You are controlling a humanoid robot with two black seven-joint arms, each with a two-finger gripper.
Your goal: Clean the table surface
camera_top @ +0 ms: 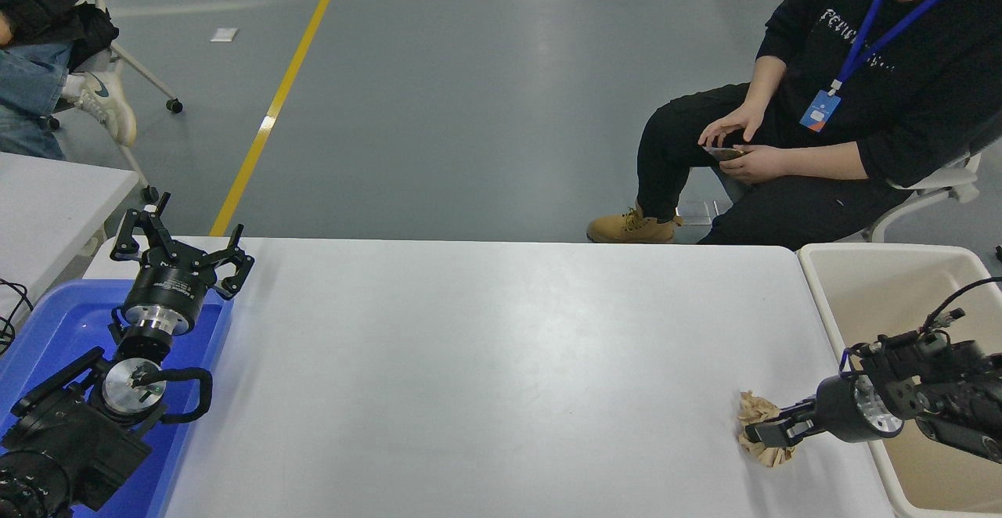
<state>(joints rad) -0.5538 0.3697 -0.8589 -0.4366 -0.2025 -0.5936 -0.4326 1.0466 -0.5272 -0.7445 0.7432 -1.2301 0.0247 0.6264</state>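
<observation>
Two claws are showing: our right claw [765,432] is pinching a crumpled brown paper wad [756,440] against the counter [485,369] near its right end. We are seeing the counter's long axis running left to right, white and slightly glossy. Our left claw [182,246] is sitting spread over the blue bin [47,330].

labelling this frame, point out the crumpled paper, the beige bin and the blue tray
crumpled paper [753,407], head view, its upper folds
beige bin [814,293], head view, its left rim
blue tray [59,322], head view, its bare floor
</observation>
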